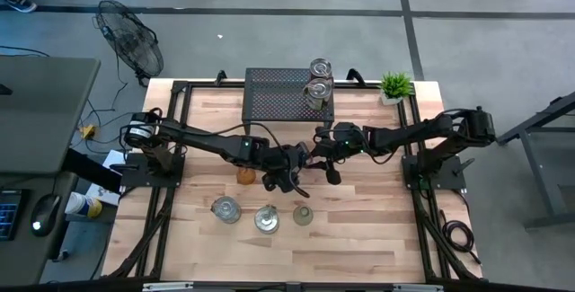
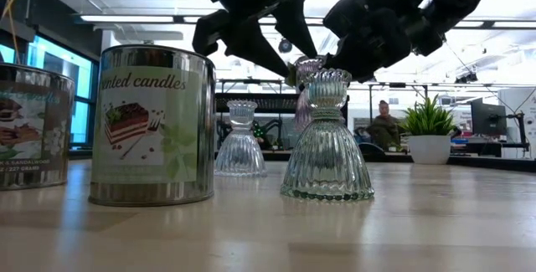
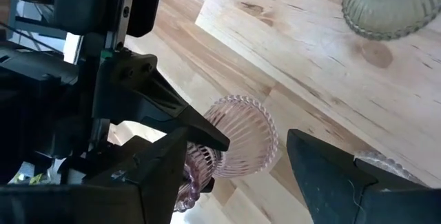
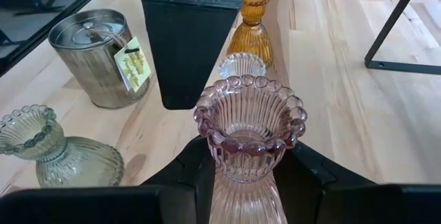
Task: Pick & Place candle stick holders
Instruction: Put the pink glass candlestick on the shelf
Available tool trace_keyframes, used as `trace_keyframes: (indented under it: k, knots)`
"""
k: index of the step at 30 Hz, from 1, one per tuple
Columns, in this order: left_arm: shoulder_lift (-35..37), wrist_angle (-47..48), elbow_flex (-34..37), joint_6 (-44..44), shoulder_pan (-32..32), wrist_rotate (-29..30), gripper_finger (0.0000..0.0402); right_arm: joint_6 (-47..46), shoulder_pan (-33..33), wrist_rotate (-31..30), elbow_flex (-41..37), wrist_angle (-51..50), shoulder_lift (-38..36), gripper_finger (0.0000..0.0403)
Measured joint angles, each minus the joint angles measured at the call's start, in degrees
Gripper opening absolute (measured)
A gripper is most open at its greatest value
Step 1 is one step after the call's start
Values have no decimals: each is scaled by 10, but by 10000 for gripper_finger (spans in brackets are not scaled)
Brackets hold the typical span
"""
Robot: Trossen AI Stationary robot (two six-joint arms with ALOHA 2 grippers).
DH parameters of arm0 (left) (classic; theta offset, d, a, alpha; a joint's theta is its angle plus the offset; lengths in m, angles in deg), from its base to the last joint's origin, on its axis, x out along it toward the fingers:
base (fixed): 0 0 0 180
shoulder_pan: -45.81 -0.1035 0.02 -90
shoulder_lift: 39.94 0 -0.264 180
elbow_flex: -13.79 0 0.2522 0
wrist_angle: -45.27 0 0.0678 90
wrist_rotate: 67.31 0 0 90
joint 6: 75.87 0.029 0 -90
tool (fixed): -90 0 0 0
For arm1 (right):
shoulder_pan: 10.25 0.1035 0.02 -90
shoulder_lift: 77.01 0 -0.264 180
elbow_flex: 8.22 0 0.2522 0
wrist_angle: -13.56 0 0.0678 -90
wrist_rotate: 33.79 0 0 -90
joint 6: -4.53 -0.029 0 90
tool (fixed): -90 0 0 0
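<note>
Passing the pink holder [image 4: 249, 138] above mid-table.

It is clamped by the right gripper [image 4: 241, 176]; the left gripper [image 3: 238, 155] is spread open around it. Two candle tins are set on the far rack [image 1: 274, 103]; the amber, green and clear holders are left.

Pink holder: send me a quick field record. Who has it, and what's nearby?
pink holder: lifted off the table, mid-table
right gripper: fingers shut on the pink holder
left gripper: fingers open, flanking the pink holder
standing on table nearby: amber holder, green holder, candle tin
black rack: two candle tins on it
</note>
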Motion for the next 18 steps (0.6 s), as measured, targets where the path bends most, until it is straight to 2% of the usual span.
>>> trace_keyframes:
  k: [8,18]
  knots:
    - [0,-14,0,-1,-3,44,248,3,3,18,0,-1,0,113]
    - [0,-3,0,-7,-2,34,248,7,0,9,0,-1,0,113]
